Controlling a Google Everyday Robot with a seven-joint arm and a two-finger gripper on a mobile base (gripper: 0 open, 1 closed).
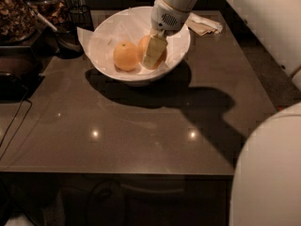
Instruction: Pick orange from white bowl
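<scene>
Orange is being lifted from the right side of the white bowl, with a paler fruit to its left. We see the gripper reaching down over the bowl from the arm above, right against the orange and hiding most of it. It has closed on the fruit. Crinkled paper lines the bowl, which stands at the far side of the dark table. A folded napkin lies just beyond, to the right.

From white bowl: jaws lift orange, other fruit left
</scene>
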